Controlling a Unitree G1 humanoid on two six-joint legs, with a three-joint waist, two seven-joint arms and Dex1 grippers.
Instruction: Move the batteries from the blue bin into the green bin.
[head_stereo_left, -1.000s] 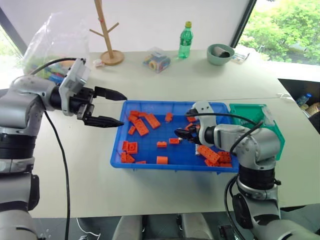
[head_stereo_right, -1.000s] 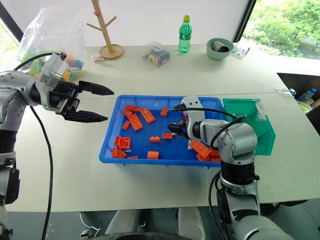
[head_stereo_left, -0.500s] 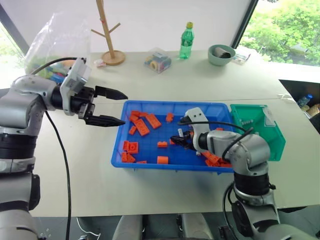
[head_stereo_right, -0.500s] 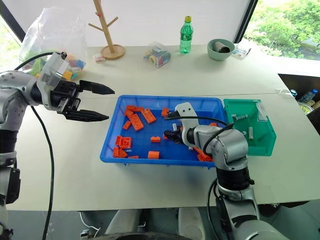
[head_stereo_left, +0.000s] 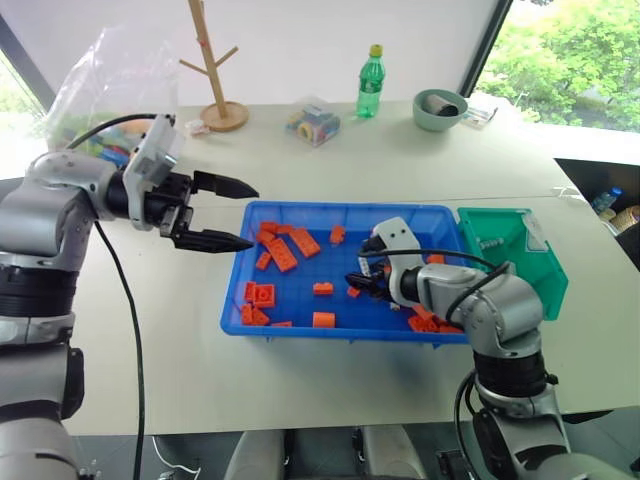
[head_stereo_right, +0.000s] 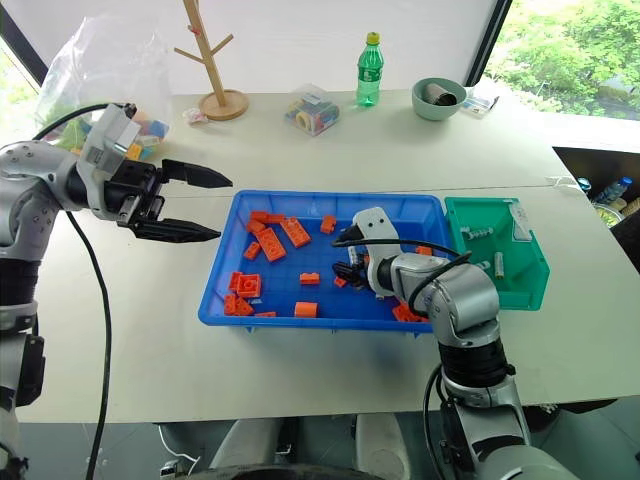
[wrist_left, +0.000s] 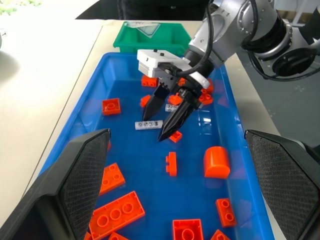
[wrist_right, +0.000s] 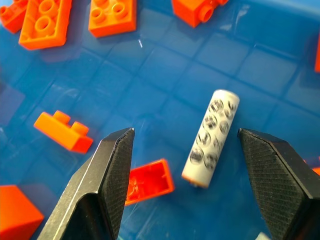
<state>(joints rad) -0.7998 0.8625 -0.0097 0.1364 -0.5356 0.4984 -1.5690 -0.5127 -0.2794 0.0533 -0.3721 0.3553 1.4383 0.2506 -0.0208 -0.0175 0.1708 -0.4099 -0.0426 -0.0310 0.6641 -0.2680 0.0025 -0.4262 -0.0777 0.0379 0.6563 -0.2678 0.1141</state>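
Right wrist view puts a battery (wrist_right: 210, 137) flat on the blue bin (head_stereo_left: 300, 325) floor between my right gripper (wrist_left: 169, 115) fingers, which are spread and empty, with orange bricks (wrist_right: 63, 131) close by. I judge this the reach-to-grasp step. Next I need to lower, centre the fingers across the cylinder and close without catching a brick, then carry it to the green bin (head_stereo_right: 524, 290). My left gripper (head_stereo_left: 223, 213) hangs spread beside the tray, empty
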